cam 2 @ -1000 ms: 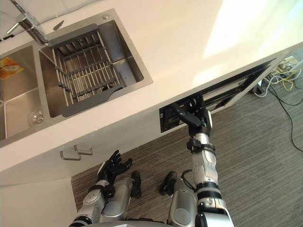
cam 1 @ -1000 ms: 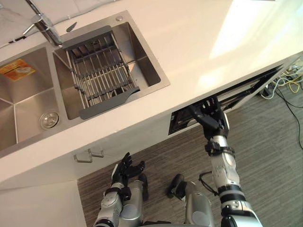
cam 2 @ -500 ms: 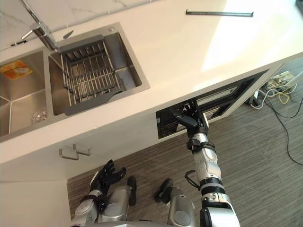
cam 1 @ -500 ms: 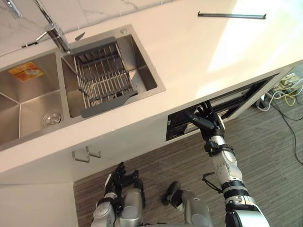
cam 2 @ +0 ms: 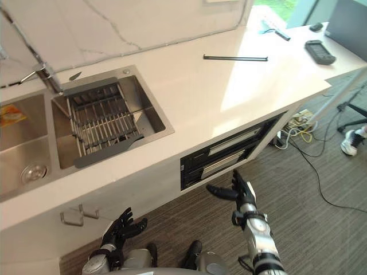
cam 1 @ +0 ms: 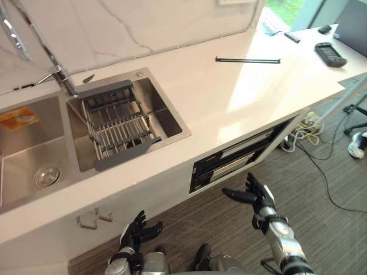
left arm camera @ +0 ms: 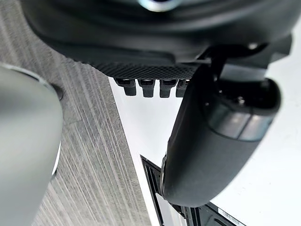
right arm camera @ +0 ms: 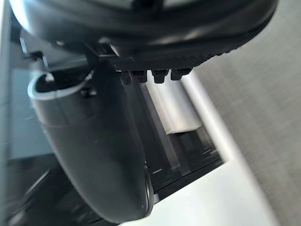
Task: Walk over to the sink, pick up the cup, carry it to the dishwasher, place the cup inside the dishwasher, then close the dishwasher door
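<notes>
right hand (cam 1: pixel 262 201) drawn back off the dishwasher door (cam 1: pixel 229 163), fingers spread

A kitchen is showing: a steel sink (cam 1: pixel 165 112) and tap (cam 1: pixel 62 80) are sitting in the white table (cam 1: pixel 229 94), a dishwasher (cam 1: pixel 232 159) sitting under its front edge.

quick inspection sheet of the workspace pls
surface: white counter, sunlit at the right
job's things: sink holds a rack; dishwasher dark front under the counter, cannot tell if shut
clutter: black rod and dark device on the counter
hands: right hand open, apart from the dishwasher; left hand open, low, below the sink
cables: tangle of cables on the floor, right side
surroundings: marble wall
</notes>
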Available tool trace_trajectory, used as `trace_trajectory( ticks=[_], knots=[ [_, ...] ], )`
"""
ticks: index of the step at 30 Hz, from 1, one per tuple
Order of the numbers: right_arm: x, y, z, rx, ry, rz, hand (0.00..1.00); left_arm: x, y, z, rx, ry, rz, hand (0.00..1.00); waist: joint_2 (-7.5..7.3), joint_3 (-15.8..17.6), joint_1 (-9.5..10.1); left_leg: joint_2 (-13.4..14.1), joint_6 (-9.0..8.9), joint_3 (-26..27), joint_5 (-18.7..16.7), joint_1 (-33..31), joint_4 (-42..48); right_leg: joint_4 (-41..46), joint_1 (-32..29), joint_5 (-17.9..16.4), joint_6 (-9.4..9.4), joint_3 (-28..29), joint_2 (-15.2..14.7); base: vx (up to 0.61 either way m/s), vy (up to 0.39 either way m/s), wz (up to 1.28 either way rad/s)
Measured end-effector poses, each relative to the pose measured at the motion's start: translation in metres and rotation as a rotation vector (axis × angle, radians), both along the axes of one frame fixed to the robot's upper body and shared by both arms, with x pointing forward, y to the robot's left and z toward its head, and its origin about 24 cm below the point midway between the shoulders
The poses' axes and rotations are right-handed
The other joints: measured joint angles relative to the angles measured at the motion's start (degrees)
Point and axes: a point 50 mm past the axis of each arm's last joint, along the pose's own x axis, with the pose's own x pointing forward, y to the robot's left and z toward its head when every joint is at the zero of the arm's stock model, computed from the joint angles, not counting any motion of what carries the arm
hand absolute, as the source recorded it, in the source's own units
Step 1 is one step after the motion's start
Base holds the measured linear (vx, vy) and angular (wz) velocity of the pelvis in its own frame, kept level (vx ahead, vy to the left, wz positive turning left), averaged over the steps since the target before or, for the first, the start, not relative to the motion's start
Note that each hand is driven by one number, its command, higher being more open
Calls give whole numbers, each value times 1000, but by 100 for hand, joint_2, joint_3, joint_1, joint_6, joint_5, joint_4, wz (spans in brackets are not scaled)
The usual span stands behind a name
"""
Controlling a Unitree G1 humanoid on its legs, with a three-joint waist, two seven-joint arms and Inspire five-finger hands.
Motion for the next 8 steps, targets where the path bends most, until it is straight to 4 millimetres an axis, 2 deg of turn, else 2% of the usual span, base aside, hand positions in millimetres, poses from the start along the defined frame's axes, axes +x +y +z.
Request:
trace_trajectory(
  ticks=[2,3,8],
  knots=[
    [-23,1,-13,-22,75,0,100,-5,4,-1,10,15,2,100,-3,-18,-47,-80,28,-1,-15,105,-35,-159,122,105,54,89,-25,18,137,-23],
    [-28,1,-17,-26,96,-1,100,-6,4,-1,12,19,2,100,-6,-35,-61,-96,34,-2,-15,121,-52,-191,147,124,67,91,-34,10,100,-3],
    [-77,0,-48,28,265,-85,100,-23,9,-7,34,78,0,100,11,-307,-97,-203,88,-45,3,311,-218,-446,384,235,153,56,-68,16,64,4]
  ],
)
